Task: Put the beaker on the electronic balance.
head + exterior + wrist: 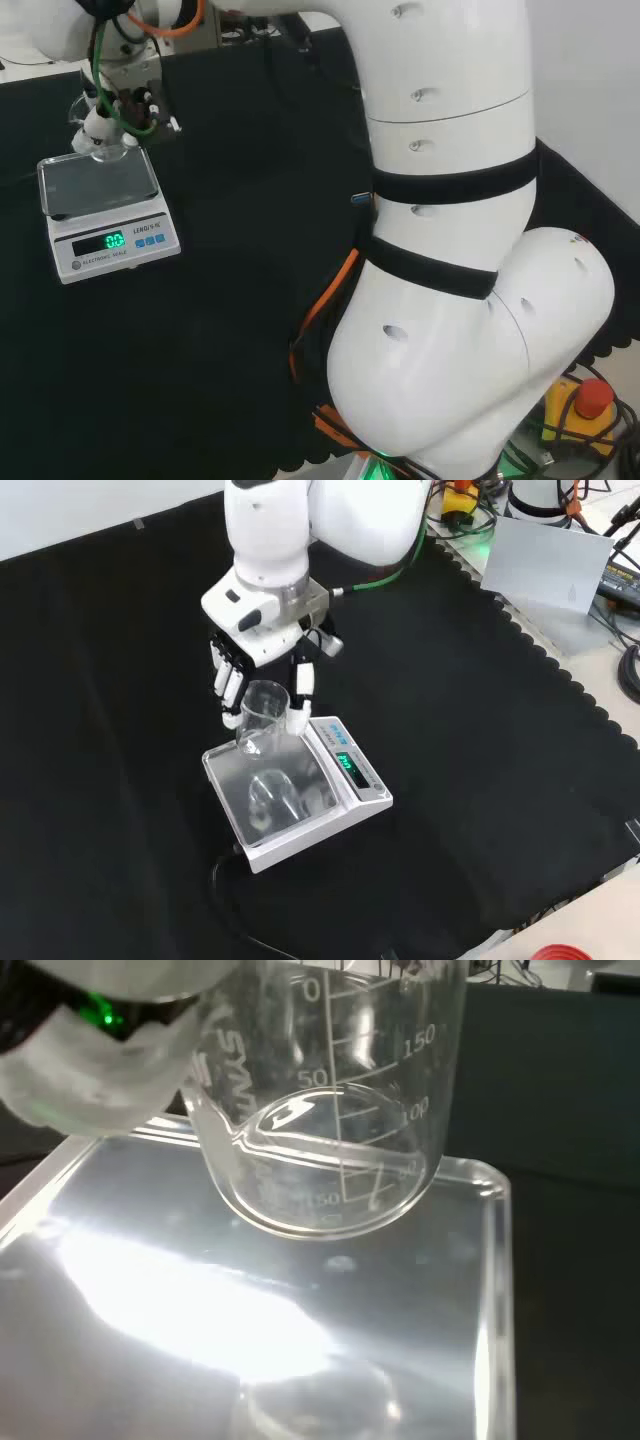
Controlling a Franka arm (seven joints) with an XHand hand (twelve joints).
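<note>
- The beaker [265, 717] is empty and upright, held in the air above the pan of the balance [297, 802]. In the front view it hangs over the far edge of the pan, and its reflection shows in the shiny plate below.
- In the wrist view there is a gap between the bottom of the beaker [330, 1110] and the steel plate [250, 1300], so I judge it is not yet set down.
- The robot hand [262, 670] is grasping the beaker: its fingers are curled around the glass wall from the side, near the rim. This side grasp leaves the bottom free, so the glass can meet the plate flat.
- The balance [105, 210] stands on the black surface [480, 750] with its green display lit. The display side is turned away from the arm, so the hand does not cover it.
- The arm reaches out over the surface, and the wrist points downward, with the fingers hanging below the white link.
- In the head view the robot hand [112, 118] is at the far edge of the plate, a little above it.
</note>
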